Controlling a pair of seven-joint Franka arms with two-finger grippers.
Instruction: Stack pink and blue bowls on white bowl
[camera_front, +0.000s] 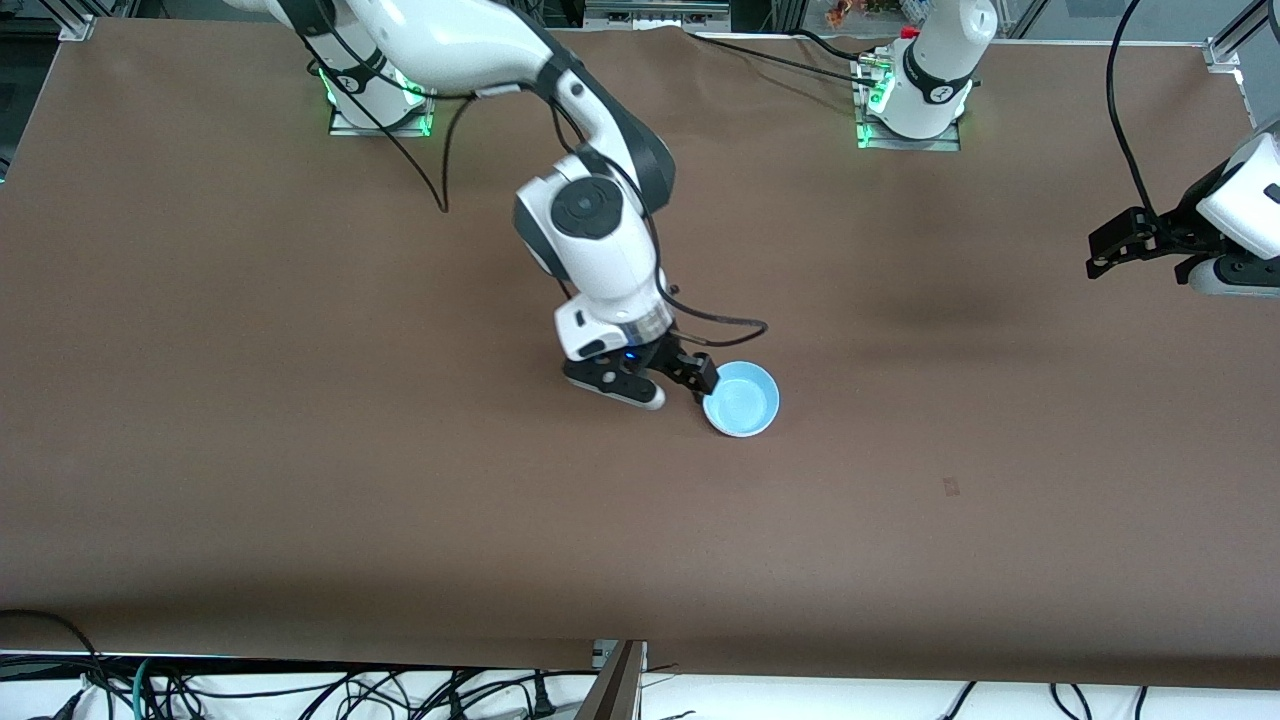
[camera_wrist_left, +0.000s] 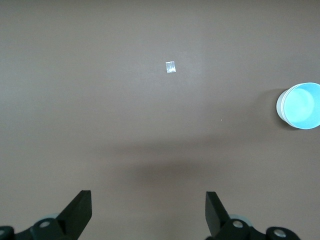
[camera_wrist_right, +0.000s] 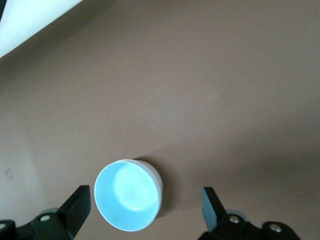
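The blue bowl (camera_front: 741, 398) sits mid-table, light sky-blue inside. It also shows in the right wrist view (camera_wrist_right: 128, 195) and the left wrist view (camera_wrist_left: 302, 105). A white outer wall (camera_wrist_left: 281, 105) shows round it under its rim, as of a bowl it rests in. The pink bowl is hidden. My right gripper (camera_front: 690, 383) is open and empty, well above the blue bowl's edge toward the right arm's end. In the right wrist view (camera_wrist_right: 145, 202) the bowl lies between its fingers, nearer one finger. My left gripper (camera_front: 1100, 255) waits open and empty (camera_wrist_left: 148, 205) above the left arm's end of the table.
The brown table (camera_front: 300, 450) carries a small pale patch (camera_front: 950, 486), nearer the front camera than the bowl and toward the left arm's end; it also shows in the left wrist view (camera_wrist_left: 170, 66). Cables hang below the front edge.
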